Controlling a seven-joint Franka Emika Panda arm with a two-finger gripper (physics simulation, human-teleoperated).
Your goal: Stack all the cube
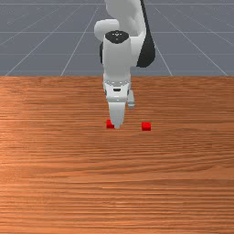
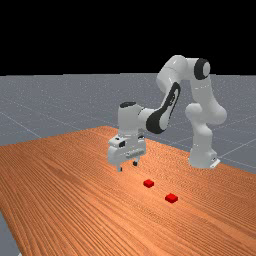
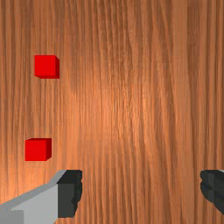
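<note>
Bending over the table (image 2: 75, 200), the arm (image 2: 172, 100) points its fingers (image 2: 119, 168) downward, spread wide apart.

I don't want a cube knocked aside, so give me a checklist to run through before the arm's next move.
1. Gripper open, nothing between its fingers: ok.
2. Fingertips raised off the table: ok, by the far view.
3. Gripper lined up over a cube: not ok; both lie off to one side of it.
4. Nearer cube and farther cube standing apart, with room for a finger: ok, it seems.
5. Both cubes resting flat: ok.
6. Which cube serves as the base: cannot tell.
</note>
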